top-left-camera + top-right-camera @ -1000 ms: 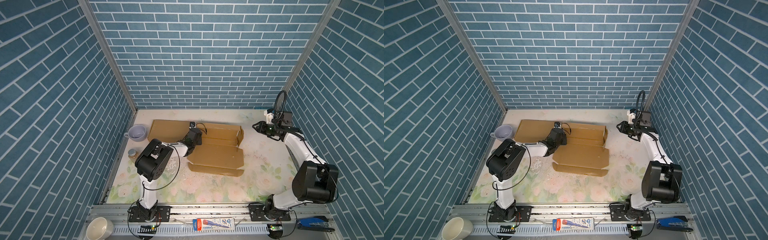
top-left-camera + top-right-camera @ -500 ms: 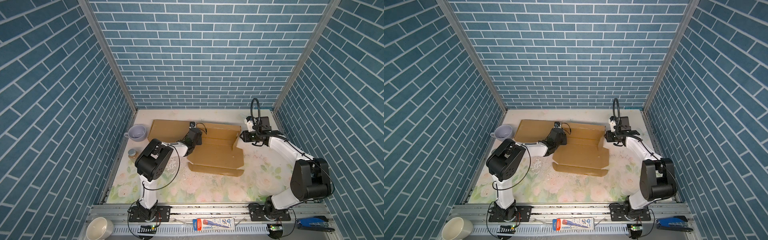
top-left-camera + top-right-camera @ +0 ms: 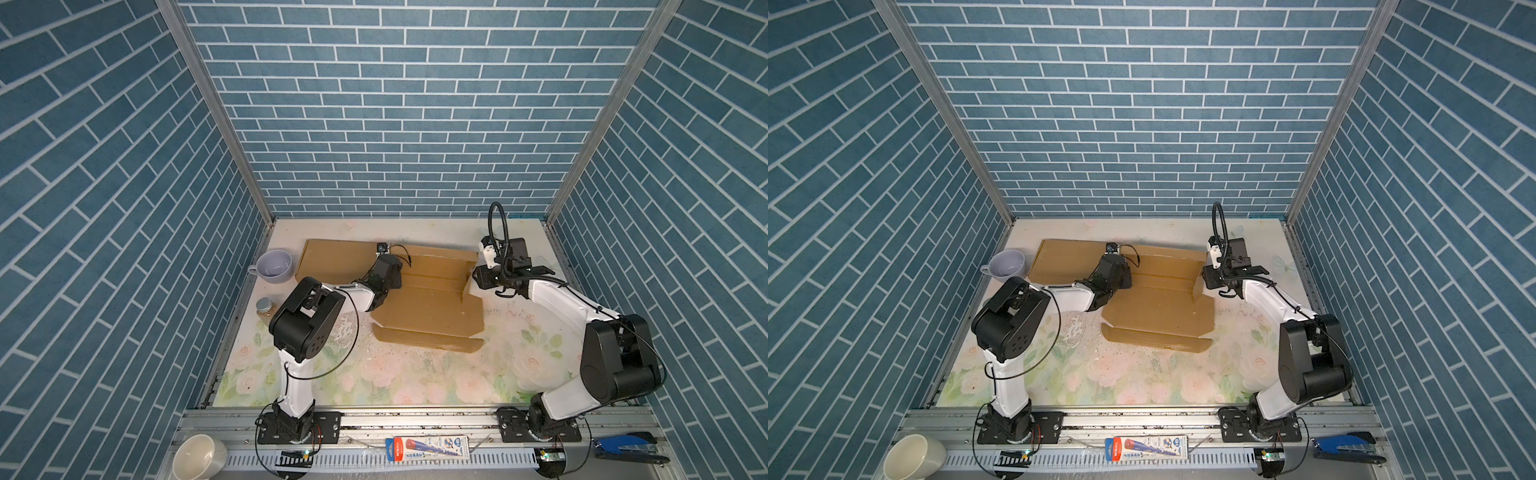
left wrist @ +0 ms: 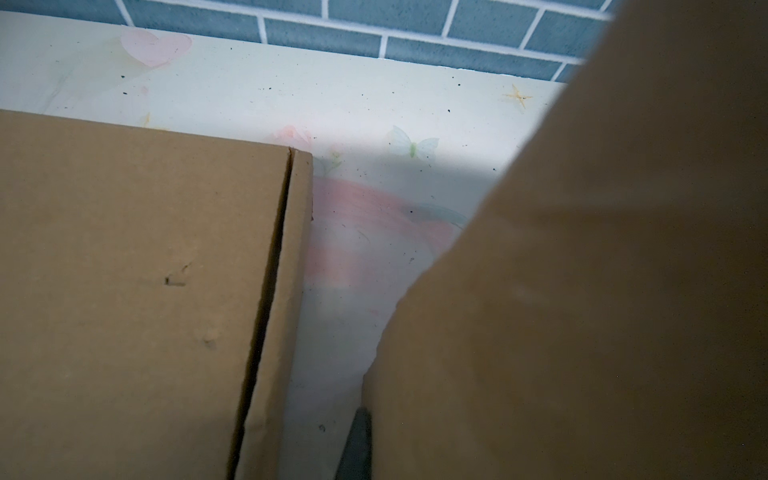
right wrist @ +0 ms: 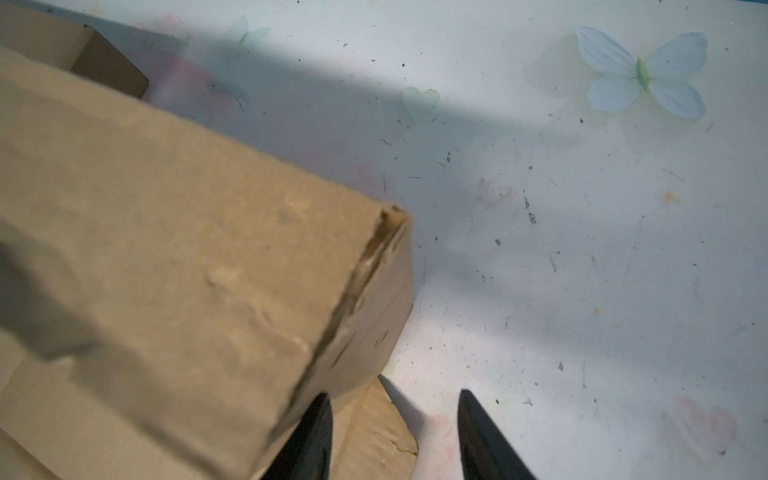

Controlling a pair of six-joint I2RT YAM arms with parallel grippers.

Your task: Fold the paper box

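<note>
The left gripper point(image 3: 392, 270) sat closed at the middle of the paper box point(image 3: 432, 309), while the right gripper point(image 5: 390, 440) stood with jaws apart beside the raised side flap point(image 5: 208, 270).

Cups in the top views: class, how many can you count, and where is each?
2. A lavender cup stands at the left edge of the table. A white cup sits off the table, at the near left corner. More may be hidden from view.

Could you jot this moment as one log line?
left jaws: shut on brown cardboard box | right jaws: open beside raised flap
</note>
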